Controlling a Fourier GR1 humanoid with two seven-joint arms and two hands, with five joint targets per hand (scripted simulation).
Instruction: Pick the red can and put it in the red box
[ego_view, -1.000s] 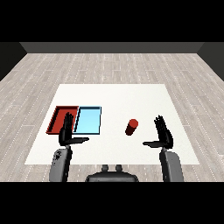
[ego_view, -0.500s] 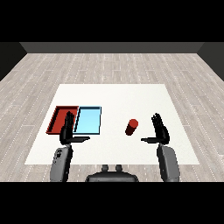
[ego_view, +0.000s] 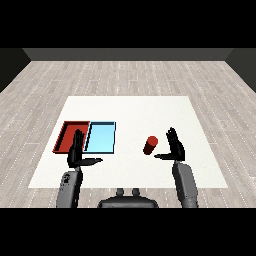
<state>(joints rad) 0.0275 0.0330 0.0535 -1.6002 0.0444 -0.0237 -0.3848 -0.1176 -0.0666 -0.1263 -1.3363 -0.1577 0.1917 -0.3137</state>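
Observation:
The red can (ego_view: 150, 145) stands upright on the white table (ego_view: 135, 112), right of the middle. My right hand (ego_view: 173, 147) is open just to the can's right, fingers straight and thumb pointing toward it, a small gap between them. The red tray (ego_view: 69, 136) lies at the left with the light blue tray (ego_view: 101, 137) against its right side. My left hand (ego_view: 77, 153) is open at the near edge of the two trays, holding nothing and overlapping the red tray's near right corner.
Grey plank floor surrounds the table. White table surface stretches between the blue tray and the can and behind both.
My right hand has moved left, closing in on the red can. The can, the trays and my left hand have stayed where they were.

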